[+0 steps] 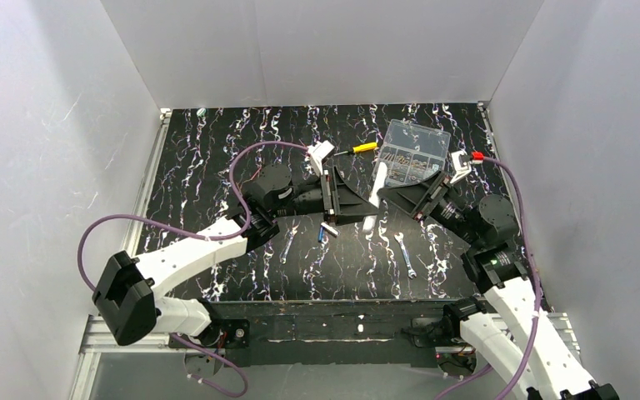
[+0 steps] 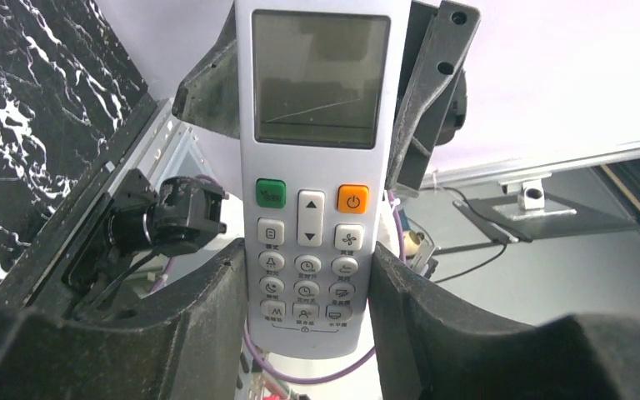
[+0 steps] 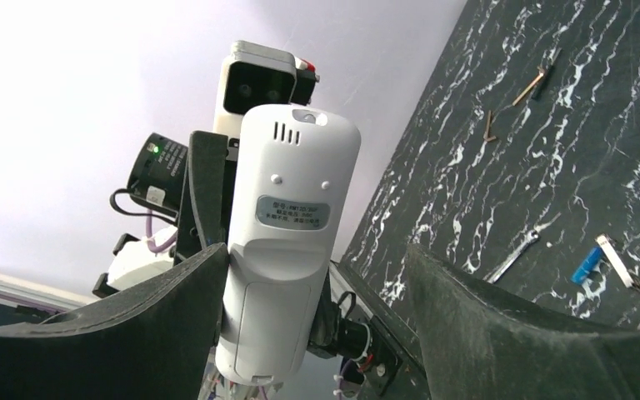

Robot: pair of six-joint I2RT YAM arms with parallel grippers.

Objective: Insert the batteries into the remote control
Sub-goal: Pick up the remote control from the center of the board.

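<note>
White, slim plastic remote control is held aloft over the black marbled worktop by the left gripper, the right gripper gaping wide around its seemingly unopened back, a small blue battery lying unloaded below.

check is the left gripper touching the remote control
Touching: left wrist view shows the left gripper closed against both sides of the remote control.

White panels all round here: left wall, back wall, right wall, all plain, bright and evenly lit. Boxed in between them sits the desk, a black marble-look top with white veins running across it and a silver metal rail along its left and right sides.
</note>
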